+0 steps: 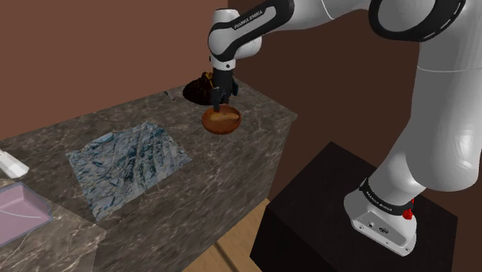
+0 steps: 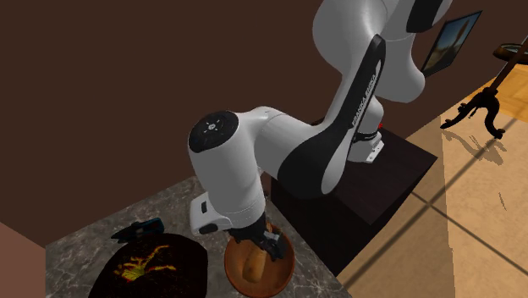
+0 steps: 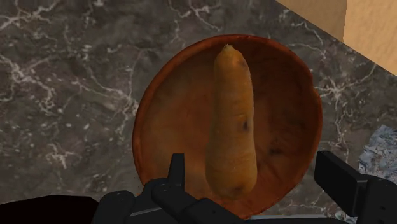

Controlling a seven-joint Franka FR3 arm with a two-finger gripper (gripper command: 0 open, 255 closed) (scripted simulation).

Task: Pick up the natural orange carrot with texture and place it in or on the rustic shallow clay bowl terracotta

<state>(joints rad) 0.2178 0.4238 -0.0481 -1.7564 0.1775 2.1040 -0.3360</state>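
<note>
Carrot (image 3: pixel 232 121) in bowl (image 3: pixel 287 79), arm (image 1: pixel 255 22) lettered FRANKA EMIKA

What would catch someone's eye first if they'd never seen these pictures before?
Most striking is the orange carrot lying lengthwise in the shallow reddish-brown bowl on the dark marbled counter. The black fingers stand apart on either side of its thicker end. In the second exterior view, the bulky white arm bends down over the bowl, close to the counter's edge.
</note>
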